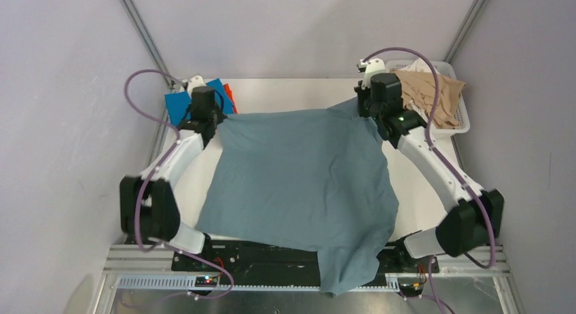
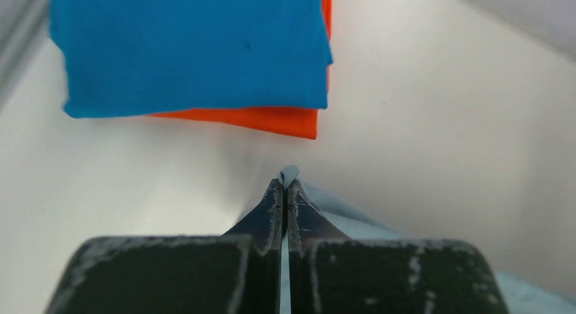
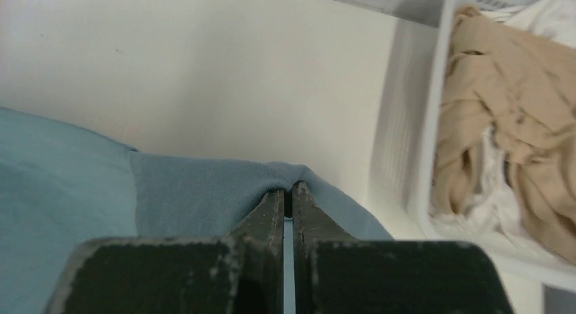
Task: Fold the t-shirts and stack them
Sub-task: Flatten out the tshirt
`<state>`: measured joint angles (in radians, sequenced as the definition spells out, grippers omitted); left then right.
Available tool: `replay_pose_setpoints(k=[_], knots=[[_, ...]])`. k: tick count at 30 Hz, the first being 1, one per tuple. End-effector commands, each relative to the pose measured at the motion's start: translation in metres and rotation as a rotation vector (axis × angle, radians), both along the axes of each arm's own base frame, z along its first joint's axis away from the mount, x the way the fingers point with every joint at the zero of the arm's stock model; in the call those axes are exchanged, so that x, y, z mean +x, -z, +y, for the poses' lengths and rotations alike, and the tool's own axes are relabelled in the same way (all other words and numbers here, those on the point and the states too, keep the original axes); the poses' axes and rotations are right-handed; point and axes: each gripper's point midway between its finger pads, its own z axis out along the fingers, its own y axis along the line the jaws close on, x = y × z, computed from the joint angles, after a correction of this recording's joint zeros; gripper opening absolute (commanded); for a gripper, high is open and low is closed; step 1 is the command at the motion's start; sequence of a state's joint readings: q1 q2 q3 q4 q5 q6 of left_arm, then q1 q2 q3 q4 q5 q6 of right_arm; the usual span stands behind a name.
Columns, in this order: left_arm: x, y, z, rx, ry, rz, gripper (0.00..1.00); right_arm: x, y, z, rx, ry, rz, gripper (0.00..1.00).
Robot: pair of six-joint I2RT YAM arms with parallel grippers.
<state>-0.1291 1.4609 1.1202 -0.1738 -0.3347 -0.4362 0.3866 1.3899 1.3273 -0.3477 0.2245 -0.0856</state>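
Observation:
A large grey-blue t-shirt (image 1: 302, 185) lies spread over the middle of the table, its near end hanging over the front edge. My left gripper (image 1: 219, 119) is shut on its far left corner (image 2: 289, 174). My right gripper (image 1: 369, 110) is shut on its far right corner (image 3: 224, 192). A folded bright blue t-shirt (image 2: 190, 45) lies on a folded orange t-shirt (image 2: 272, 118) at the far left of the table, just beyond my left gripper; they also show in the top view (image 1: 182, 103).
A white slatted basket (image 1: 456, 127) with beige (image 3: 506, 124) and white garments stands at the far right, close beside my right gripper. Bare white table (image 1: 292, 93) lies beyond the shirt. Walls close in on both sides.

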Motion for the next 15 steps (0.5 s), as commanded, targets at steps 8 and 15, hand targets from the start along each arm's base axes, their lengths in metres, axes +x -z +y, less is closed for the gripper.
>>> replay_pose_setpoints(k=[8, 15], knots=[[0.083, 0.052, 0.001, -0.035, -0.037, 0.047, 0.00, 0.092, 0.079, 0.030, 0.069, -0.074, 0.059, 0.04], [0.105, 0.062, 0.007, -0.028, -0.055, 0.063, 0.14, 0.148, 0.130, 0.023, -0.035, -0.008, 0.145, 0.12]])
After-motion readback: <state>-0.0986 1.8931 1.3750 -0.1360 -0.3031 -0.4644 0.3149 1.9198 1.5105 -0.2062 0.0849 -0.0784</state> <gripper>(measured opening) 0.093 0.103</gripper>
